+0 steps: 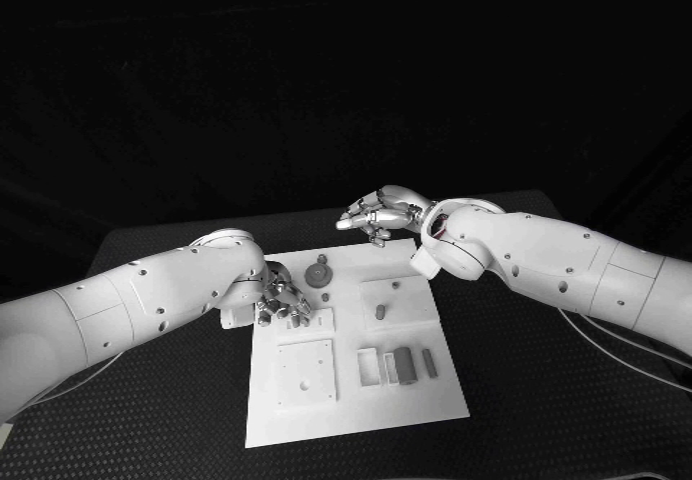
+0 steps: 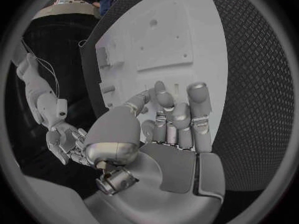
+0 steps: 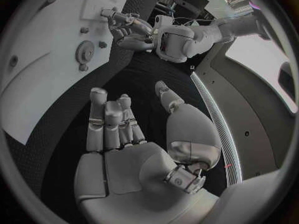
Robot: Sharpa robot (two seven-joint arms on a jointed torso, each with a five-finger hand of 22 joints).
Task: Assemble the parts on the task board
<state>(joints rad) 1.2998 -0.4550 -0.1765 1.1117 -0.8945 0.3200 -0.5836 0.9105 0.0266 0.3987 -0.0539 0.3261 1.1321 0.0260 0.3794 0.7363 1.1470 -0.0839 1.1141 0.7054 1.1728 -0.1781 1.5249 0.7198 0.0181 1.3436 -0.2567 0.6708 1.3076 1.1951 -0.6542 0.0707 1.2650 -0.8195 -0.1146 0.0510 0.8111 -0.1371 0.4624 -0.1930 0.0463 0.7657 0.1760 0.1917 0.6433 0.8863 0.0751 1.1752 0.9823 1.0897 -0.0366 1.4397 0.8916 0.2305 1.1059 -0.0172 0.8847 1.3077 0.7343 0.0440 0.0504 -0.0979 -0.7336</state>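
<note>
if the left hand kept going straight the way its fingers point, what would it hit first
Most likely the small slotted block on the task board. In the left wrist view the left hand hangs over the board's edge, fingers aimed steeply down at the small slotted block under them. Its exact aim is unclear, so it might meet the board itself instead.

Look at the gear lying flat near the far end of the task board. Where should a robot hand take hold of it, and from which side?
Grip the gear by its toothed rim, coming straight down from above. It seems to lie flat on the task board, so only the rim offers opposed faces. The right hand, open and just beyond the board's far edge, looks better placed than the left hand.
</note>
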